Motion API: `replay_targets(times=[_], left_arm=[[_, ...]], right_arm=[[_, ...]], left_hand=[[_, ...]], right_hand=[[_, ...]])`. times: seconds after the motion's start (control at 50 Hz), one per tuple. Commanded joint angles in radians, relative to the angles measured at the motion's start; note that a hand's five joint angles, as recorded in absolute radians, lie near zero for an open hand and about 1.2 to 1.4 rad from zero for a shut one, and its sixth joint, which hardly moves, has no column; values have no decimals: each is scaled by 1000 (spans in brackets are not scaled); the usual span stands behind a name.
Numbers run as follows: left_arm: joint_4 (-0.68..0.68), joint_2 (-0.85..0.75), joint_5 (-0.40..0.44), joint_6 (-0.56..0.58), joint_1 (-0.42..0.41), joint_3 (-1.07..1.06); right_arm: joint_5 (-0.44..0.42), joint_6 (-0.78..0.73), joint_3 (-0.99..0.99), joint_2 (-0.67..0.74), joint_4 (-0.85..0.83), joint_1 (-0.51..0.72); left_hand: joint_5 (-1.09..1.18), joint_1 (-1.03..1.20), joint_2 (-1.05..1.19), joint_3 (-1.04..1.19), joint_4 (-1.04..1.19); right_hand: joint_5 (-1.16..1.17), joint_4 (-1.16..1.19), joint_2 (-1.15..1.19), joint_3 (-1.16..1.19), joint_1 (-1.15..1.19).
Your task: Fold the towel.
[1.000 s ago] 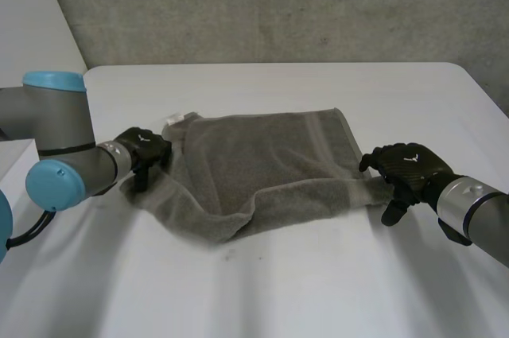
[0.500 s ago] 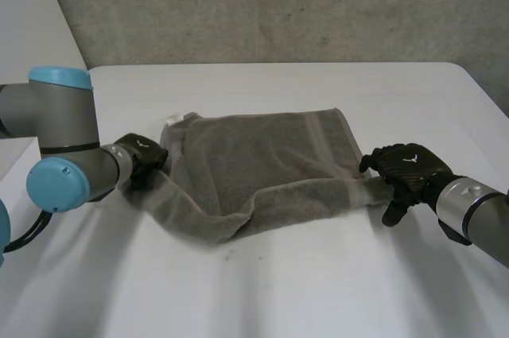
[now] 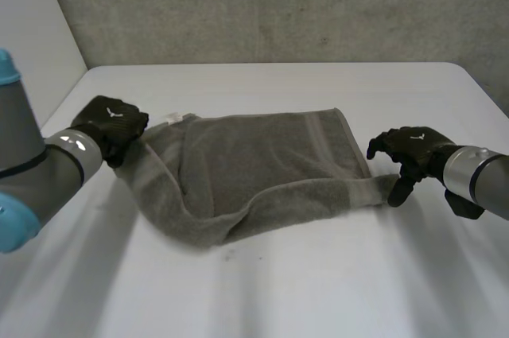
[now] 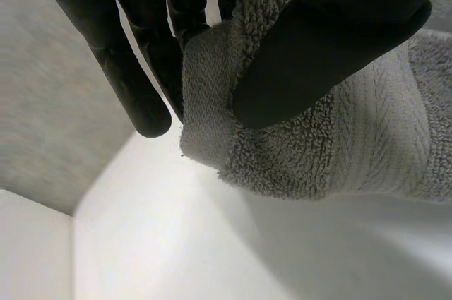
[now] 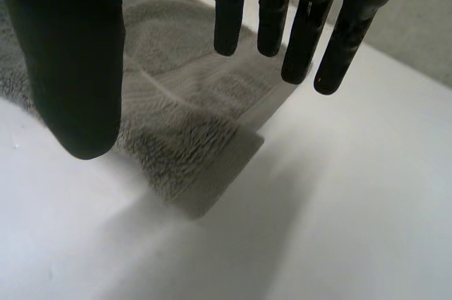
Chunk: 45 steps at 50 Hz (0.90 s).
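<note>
Head view, towel: One grey towel point(image 3: 254, 167) lies mid-desk on the white desk point(image 3: 318, 290). Its near edge is rolled into a loose ridge.
Head view, left: My left robot hand point(image 3: 111, 125) is at the towel's near left corner, and the cloth slopes up to it.
Head view, right: My right robot hand point(image 3: 409, 151) hovers at the near right corner.
Head view, count: One towel, two robot hands, one desk.
Left wrist view, hold: My left robot hand point(image 4: 339, 39) pinches the towel point(image 4: 339, 145), thumb pressing the hem against my fingers.
Left wrist view, risk: The pinch takes little more than the hem, so I judge that a hard pull could slide the cloth out.
Right wrist view, hold: My right robot hand point(image 5: 74, 60) is spread, fingers straight, thumb apart, holding nothing. The towel's point(image 5: 198, 152) corner stands up off the desk point(image 5: 353, 194) between them.
Right wrist view, risk: If my left carries its corner while my right has no hold, the towel may drag and bunch, leaving a skewed fold. Closing on so loose a corner, my fingers could also miss the cloth.
</note>
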Motion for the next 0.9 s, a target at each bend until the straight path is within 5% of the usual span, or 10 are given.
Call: replay_targets(times=[0.02, 0.1, 0.14, 0.18, 0.32, 0.62, 0.82, 0.9], left_arm=[[143, 102, -6, -1, 3, -144], [150, 114, -6, -12, 5, -169], [150, 117, -4, -26, 6, -175], [152, 122, -4, -68, 13, -177], [156, 178, -4, -190, 46, -134], [149, 385, -10, -483, 148, 133], [37, 382, -38, -569, 177, 293], [-2, 324, -32, -563, 178, 288]], right_arm=[[43, -15, -98, 124, 35, 8], [86, -46, -131, 178, 29, 22], [120, -90, -167, 217, 29, 49], [125, -103, -174, 218, 29, 51], [128, -108, -184, 120, 39, 48], [109, -83, -391, -383, 36, -47], [116, -72, -551, -380, 92, -75], [100, -92, -557, -276, 173, -80]], left_hand=[[192, 222, 181, 183, 180], [192, 222, 181, 183, 180], [192, 222, 181, 183, 180], [192, 222, 181, 183, 180], [192, 222, 181, 183, 180], [192, 222, 181, 183, 180], [192, 222, 181, 183, 180], [192, 222, 181, 183, 180]], right_hand=[[119, 107, 150, 113, 176], [228, 216, 259, 221, 285], [823, 811, 854, 817, 880], [957, 945, 988, 950, 1014], [958, 946, 989, 951, 1015], [958, 946, 989, 951, 1015], [958, 946, 989, 951, 1015], [958, 946, 989, 951, 1015]])
